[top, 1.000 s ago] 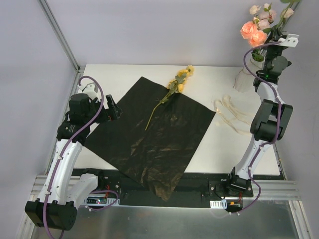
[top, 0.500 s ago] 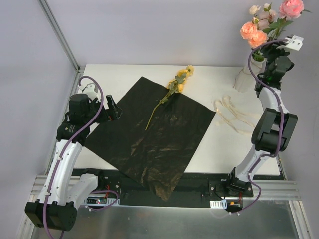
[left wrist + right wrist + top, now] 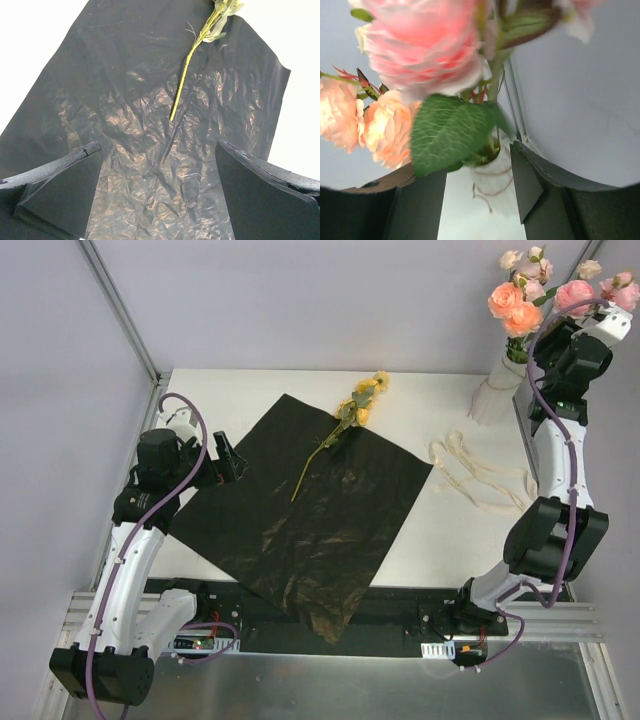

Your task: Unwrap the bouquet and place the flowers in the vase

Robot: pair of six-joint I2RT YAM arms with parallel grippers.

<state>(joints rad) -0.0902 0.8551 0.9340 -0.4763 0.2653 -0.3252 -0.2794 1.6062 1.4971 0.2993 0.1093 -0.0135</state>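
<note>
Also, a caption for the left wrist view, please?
Open left claw over black sheet; one yellow flower lies on its far part.

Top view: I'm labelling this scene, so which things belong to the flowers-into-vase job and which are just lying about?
Belong to the job:
- vase
- pink and peach flowers, standing in it
- yellow flower, lying on the sheet, not yet in the vase

Just lying about:
- black sheet, spread flat
- cream ribbon, loose beside the sheet
</note>
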